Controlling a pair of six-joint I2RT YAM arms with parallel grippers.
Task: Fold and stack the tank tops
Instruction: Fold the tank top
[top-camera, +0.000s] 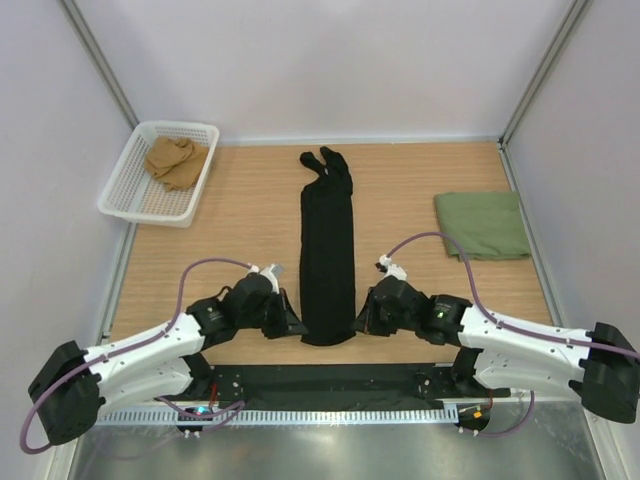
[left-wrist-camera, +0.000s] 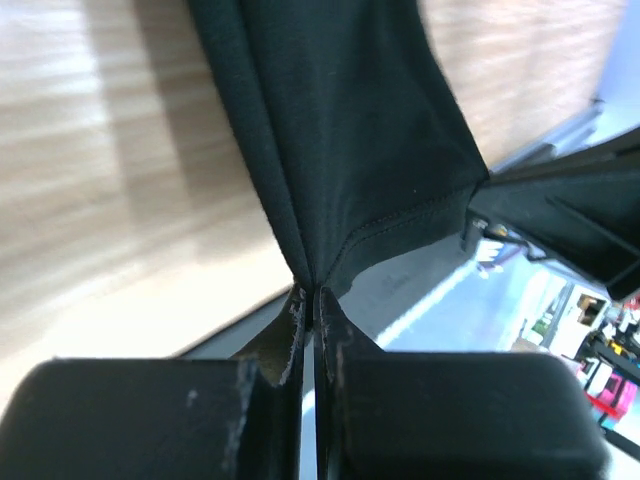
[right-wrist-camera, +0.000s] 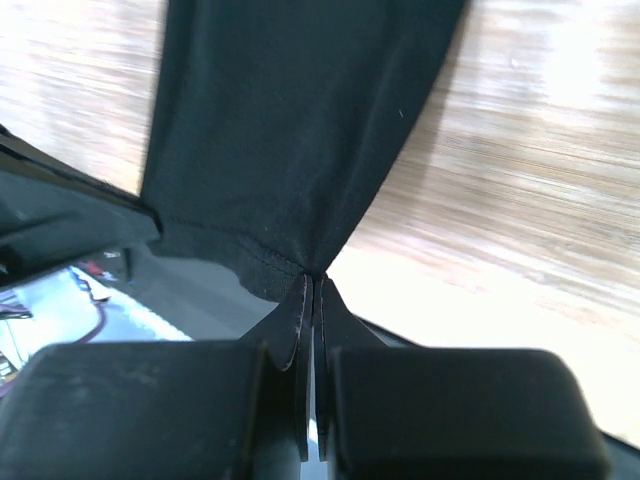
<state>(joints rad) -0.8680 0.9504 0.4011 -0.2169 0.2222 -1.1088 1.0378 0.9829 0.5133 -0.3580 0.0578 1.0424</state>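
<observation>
The desk (top-camera: 230, 220) is carrying the black tank top (top-camera: 328, 250) as a long, narrow strip at centre, with the olive green tank top (top-camera: 483, 224) lying folded well to its right. The cloth is judged soft, light and limp, so hem corners are the hold points. The left tool (left-wrist-camera: 312, 300) and right tool (right-wrist-camera: 312, 285) are each clamping one near corner.
</observation>
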